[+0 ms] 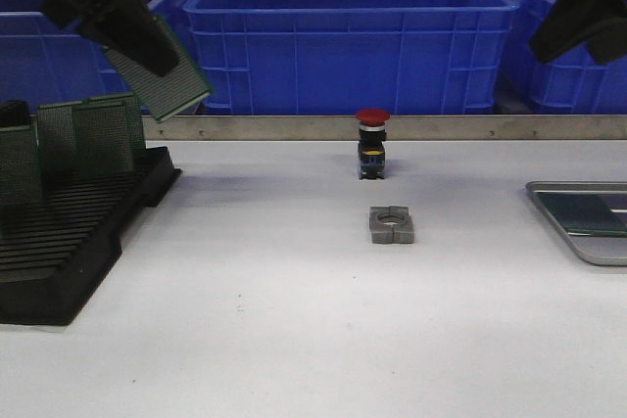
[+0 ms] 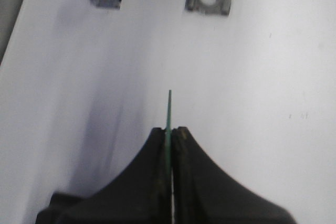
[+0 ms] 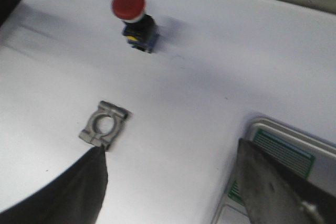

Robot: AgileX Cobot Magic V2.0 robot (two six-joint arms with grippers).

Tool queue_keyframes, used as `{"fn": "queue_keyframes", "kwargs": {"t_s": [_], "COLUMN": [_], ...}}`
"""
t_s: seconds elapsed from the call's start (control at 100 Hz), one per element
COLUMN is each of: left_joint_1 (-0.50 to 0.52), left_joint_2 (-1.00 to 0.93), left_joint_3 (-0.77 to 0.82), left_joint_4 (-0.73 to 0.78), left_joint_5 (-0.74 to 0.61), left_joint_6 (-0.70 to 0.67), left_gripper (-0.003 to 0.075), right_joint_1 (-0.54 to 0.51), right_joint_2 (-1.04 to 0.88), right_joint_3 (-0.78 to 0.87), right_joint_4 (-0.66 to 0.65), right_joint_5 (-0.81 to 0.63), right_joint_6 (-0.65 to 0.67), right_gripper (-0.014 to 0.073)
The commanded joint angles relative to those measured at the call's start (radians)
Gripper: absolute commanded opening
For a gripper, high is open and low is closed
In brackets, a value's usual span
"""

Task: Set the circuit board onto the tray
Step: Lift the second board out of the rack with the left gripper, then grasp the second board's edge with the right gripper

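My left gripper [image 1: 147, 46] is shut on a green circuit board [image 1: 168, 80] and holds it high in the air above the black slotted rack [image 1: 69, 242] at the left. In the left wrist view the board [image 2: 169, 109] shows edge-on, clamped between the two black fingers [image 2: 155, 171]. The silver-grey tray [image 1: 568, 227] lies at the right edge of the table with a green board [image 1: 588, 212] lying in it; it also shows in the right wrist view [image 3: 273, 127]. My right gripper [image 3: 168, 153] is open and empty, raised at the upper right [image 1: 583, 12].
Several green boards [image 1: 93, 134] stand in the rack. A red-capped push button [image 1: 372, 144] stands mid-table, with a grey metal clamp block [image 1: 392, 224] in front of it. Big blue bins [image 1: 343, 31] line the back behind a metal rail.
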Motion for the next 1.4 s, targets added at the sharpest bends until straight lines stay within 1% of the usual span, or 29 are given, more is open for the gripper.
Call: {"fn": "queue_keyframes", "kwargs": {"t_s": [0.0,0.08,0.21,0.4,0.61,0.75,0.9,1.01,1.06,1.09,1.139,1.159,1.179,1.209,1.259,1.279,1.289,1.299,1.329,1.359,1.389], "left_joint_1": [-0.026,-0.053,-0.115,-0.196,-0.270,-0.303,-0.311,-0.311,-0.311,-0.311,-0.311,-0.311,-0.311,-0.311,-0.311,-0.311,-0.311,-0.311,-0.311,-0.311,-0.311], "left_joint_2": [-0.067,-0.067,-0.067,-0.067,-0.067,-0.067,-0.067,-0.067,-0.067,-0.067,-0.067,-0.067,-0.067,-0.067,-0.067,-0.067,-0.067,-0.067,-0.067,-0.067,-0.067], "left_joint_3": [-0.031,-0.031,-0.031,-0.031,-0.031,-0.031,-0.031,-0.031,-0.031,-0.031,-0.031,-0.031,-0.031,-0.031,-0.031,-0.031,-0.031,-0.031,-0.031,-0.031,-0.031], "left_joint_4": [-0.165,-0.202,-0.199,-0.199,-0.201,-0.201,-0.201,-0.201,-0.201,-0.201,-0.201,-0.201,-0.201,-0.201,-0.201,-0.201,-0.201,-0.201,-0.201,-0.201,-0.201], "left_joint_5": [0.062,0.062,0.062,0.062,0.062,0.062,0.062,0.062,0.062,0.062,0.062,0.062,0.062,0.062,0.062,0.062,0.062,0.062,0.062,0.062,0.062], "left_joint_6": [-0.012,-0.012,-0.012,-0.006,-0.007,-0.007,-0.006,-0.006,-0.006,-0.006,-0.006,-0.006,-0.006,-0.006,-0.006,-0.006,-0.006,-0.006,-0.006,-0.006,-0.006], "left_gripper": [-0.0020,-0.0020,-0.0020,-0.0020,-0.0020,-0.0020,-0.0020,-0.0020,-0.0020,-0.0020,-0.0020,-0.0020,-0.0020,-0.0020,-0.0020,-0.0020,-0.0020,-0.0020,-0.0020,-0.0020,-0.0019], "right_joint_1": [0.055,0.112,0.207,0.296,0.332,0.338,0.338,0.338,0.338,0.338,0.338,0.338,0.338,0.338,0.338,0.338,0.338,0.338,0.338,0.337,0.337], "right_joint_2": [-0.061,-0.069,-0.070,-0.067,-0.031,0.007,0.046,0.075,0.087,0.091,0.092,0.092,0.092,0.092,0.092,0.092,0.092,0.092,0.092,0.092,0.092], "right_joint_3": [-0.030,-0.030,-0.030,-0.030,-0.030,-0.030,-0.030,-0.031,-0.031,-0.031,-0.031,-0.031,-0.031,-0.031,-0.031,-0.031,-0.031,-0.031,-0.031,-0.031,-0.031], "right_joint_4": [0.051,0.068,0.073,0.091,0.147,0.199,0.232,0.262,0.274,0.285,0.293,0.296,0.298,0.300,0.300,0.300,0.300,0.300,0.300,0.300,0.300], "right_joint_5": [0.000,0.015,0.036,0.031,0.027,0.005,-0.026,-0.003,0.009,0.012,0.015,0.015,0.015,0.015,0.016,0.016,0.016,0.016,0.016,0.016,0.016], "right_joint_6": [-0.096,-0.166,-0.317,-0.436,-0.553,-0.605,-0.615,-0.616,-0.616,-0.616,-0.616,-0.616,-0.616,-0.616,-0.615,-0.615,-0.615,-0.615,-0.615,-0.615,-0.615], "right_gripper": [0.0532,0.0532,0.0532,0.0532,0.0532,0.0532,0.0532,0.0532,0.0519,0.0493,0.0416,0.0371,0.0304,0.0252,0.0108,0.0074,0.0024,0.0024,-0.0050,-0.0103,-0.0118]}}
